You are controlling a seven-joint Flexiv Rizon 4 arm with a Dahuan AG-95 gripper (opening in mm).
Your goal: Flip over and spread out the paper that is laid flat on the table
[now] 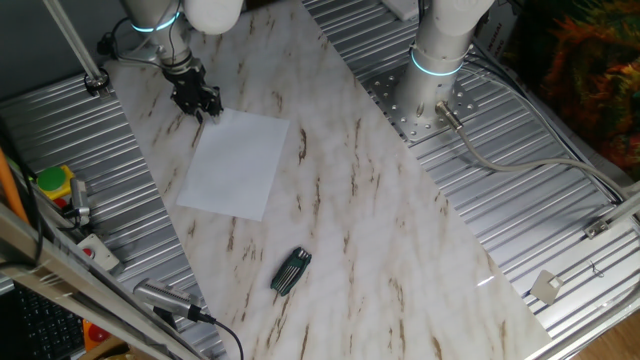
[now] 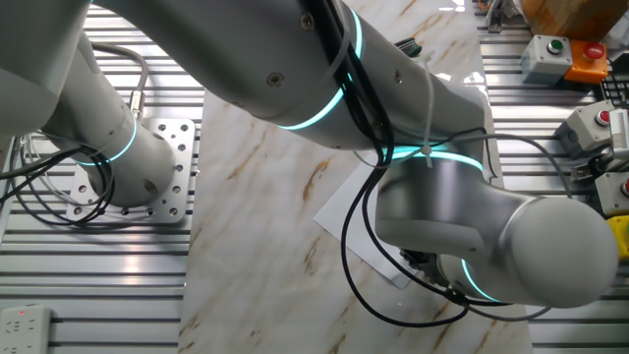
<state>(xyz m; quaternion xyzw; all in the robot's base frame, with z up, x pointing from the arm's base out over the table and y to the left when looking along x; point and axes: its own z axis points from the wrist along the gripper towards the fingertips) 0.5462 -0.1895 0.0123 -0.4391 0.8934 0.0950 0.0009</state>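
Note:
The white paper (image 1: 236, 162) lies flat on the marble table (image 1: 380, 250), a little left of the middle. My gripper (image 1: 205, 110) points down at the sheet's far left corner, its black fingers right at the paper's edge. They are too small and dark to tell if they are open or shut, or if they pinch the corner. In the other fixed view the arm's large grey links cover the gripper, and only a strip of the paper (image 2: 341, 204) shows on the table (image 2: 256, 197).
A small black ribbed object (image 1: 290, 271) lies on the table in front of the paper. The arm's base (image 1: 438, 70) stands on the ribbed metal at the right. Button boxes (image 1: 57, 188) and a cabled tool (image 1: 165, 299) sit at the left edge.

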